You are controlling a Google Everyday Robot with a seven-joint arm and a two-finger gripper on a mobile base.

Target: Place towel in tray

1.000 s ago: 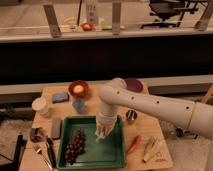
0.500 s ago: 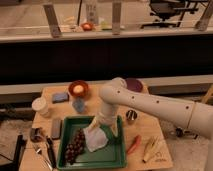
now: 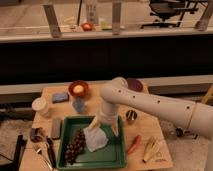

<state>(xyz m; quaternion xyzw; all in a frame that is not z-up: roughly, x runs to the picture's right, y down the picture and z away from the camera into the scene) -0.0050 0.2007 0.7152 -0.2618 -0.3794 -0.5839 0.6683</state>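
On the wooden table (image 3: 152, 125), gripper (image 3: 105, 124) hovers over tray (image 3: 90, 165) and towel (image 3: 96, 140).

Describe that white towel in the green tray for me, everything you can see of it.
The towel is pale white, soft cloth by its look, spread out mostly flat and only slightly rumpled. It lies inside the green tray, near its middle, with dark grapes beside it toward the picture's left. The gripper hangs right above it; it is not holding the towel.
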